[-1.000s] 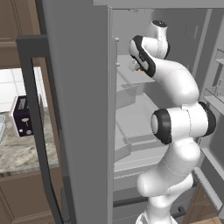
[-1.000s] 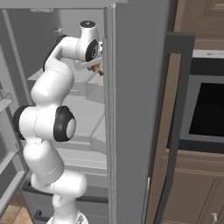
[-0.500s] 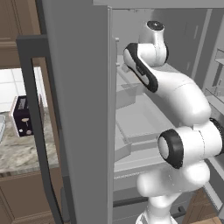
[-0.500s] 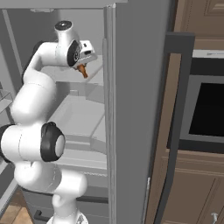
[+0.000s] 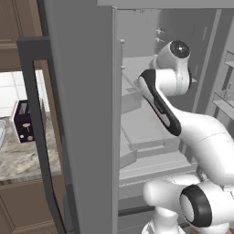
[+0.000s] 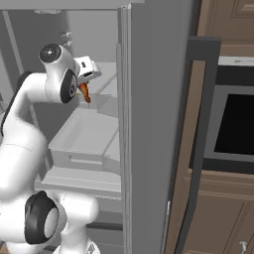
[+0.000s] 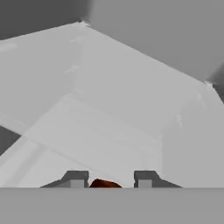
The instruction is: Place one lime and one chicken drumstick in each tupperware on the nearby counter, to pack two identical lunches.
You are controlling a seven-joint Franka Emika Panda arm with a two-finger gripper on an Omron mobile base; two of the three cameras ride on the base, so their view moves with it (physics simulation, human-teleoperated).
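In the left base view the arm (image 5: 183, 123) reaches into the open fridge (image 5: 151, 132), and its hand is turned away behind the wrist, above the grey drawer (image 5: 146, 132); outside the fridge, left of its door (image 5: 82, 114), the counter (image 5: 23, 160) carries a small dark toaster (image 5: 23, 121). In the right base view the gripper (image 6: 85, 89) stands high in the fridge, above the same drawer, and an orange-brown drumstick (image 6: 85, 92) hangs down from it, free of the shelf. In the hand view the two fingertips (image 7: 76, 179) stand close to each other with the brown top of the drumstick between them, so I judge the fingers are closed on the drumstick; below them lies the pale drawer of the fridge. The edge of a tupperware shows on the counter at the far left, but no lime can be seen here. The grip seems to be near one end of the drumstick, so I think it may turn or slip when the arm swings out. The door edge is also near the hand, and a wide swing could knock the drumstick against it.
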